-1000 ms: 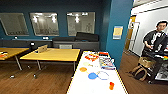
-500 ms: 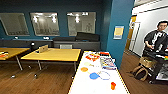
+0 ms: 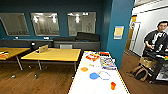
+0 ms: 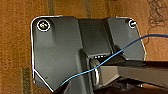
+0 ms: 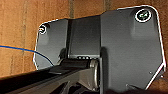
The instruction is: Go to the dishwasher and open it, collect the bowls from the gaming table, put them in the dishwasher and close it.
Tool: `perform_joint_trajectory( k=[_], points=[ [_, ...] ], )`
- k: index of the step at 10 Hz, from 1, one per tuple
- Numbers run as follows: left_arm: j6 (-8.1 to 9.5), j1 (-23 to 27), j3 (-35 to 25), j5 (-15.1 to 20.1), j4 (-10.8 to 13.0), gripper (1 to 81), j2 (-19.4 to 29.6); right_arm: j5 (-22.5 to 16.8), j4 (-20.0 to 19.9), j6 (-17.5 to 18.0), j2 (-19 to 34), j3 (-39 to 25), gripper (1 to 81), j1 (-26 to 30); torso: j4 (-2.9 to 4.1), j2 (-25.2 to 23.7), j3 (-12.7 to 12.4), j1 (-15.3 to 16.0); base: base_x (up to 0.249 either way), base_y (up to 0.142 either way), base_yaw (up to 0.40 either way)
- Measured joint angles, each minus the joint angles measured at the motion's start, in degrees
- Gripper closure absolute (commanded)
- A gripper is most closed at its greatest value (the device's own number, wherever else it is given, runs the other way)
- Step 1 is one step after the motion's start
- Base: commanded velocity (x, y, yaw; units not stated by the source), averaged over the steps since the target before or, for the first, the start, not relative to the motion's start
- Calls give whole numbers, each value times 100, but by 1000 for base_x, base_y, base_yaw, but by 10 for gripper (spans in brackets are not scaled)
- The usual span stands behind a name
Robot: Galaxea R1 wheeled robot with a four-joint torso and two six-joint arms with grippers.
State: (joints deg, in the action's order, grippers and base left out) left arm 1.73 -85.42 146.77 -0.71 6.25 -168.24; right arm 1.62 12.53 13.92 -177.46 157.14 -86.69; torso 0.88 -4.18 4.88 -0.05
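Observation:
The gaming table (image 3: 82,86), long, narrow and white-topped, runs away from me at the centre right of the head view. On it lie an orange bowl (image 3: 84,69) and, nearer to me, a blue bowl (image 3: 93,75). A pale round dish (image 3: 87,64) beyond the orange one may be the white bowl, but it is too blurred to be sure. The dishwasher is out of view. Both wrist views look down past the robot's dark plate at brown wooden floor (image 4: 15,50), with nothing held in sight.
The table also carries a small orange cup (image 3: 113,85), a blue ring (image 3: 105,75), a colourful flat box (image 3: 107,62) and a red-orange item (image 3: 92,57). Yellow tables (image 3: 53,54) stand to the left. A teal pillar (image 3: 120,30) and a person (image 3: 156,42) with a rig are at right, with a backpack (image 3: 140,72) on the floor.
The whole head view has shifted a little, so the camera has turned or moved slightly to the left. The things on the table lie as before.

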Motion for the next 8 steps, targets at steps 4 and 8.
perform_joint_trajectory(
  k=[4,8],
  points=[
    [0,0,0,0,0,10,-1,-2,-2,5,-2,-2,10,0,0,0,2,0,16,0,0],
    [0,30,2,22,0,10,0,-5,-2,2,-13,0,10,33,0,-2,0,6,86,0,0]
  ],
)
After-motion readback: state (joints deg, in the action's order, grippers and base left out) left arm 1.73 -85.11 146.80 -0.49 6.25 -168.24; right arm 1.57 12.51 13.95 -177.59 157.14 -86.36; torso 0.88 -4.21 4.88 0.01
